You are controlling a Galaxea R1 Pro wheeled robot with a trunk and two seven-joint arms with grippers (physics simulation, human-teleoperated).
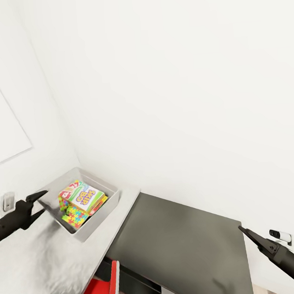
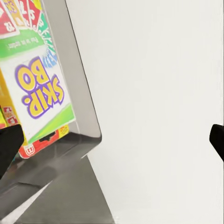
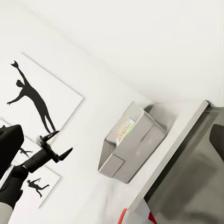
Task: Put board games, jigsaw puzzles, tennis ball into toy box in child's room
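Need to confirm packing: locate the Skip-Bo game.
In the head view, the Skip-Bo game lies atop other toys inside the grey toy box in the table's corner, just beyond the left hand.

"SKIP-BO" in big yellow letters with purple outline, printed on white-and-green cardboard game box (image 2: 39, 93) lying topmost in grey rectangular plastic toy box (image 2: 81, 98). Same lettering legible on that box from head view (image 1: 85, 197), smaller. Small white line of text on green band above the title in left wrist view, too blurred to read. Red fan-of-cards graphic at box top with white numerals, not legible. Red strip at box's lower edge carrying a round white logo, unreadable. Jigsaw-pattern multicoloured box (image 1: 74, 217) beside it: no readable text.
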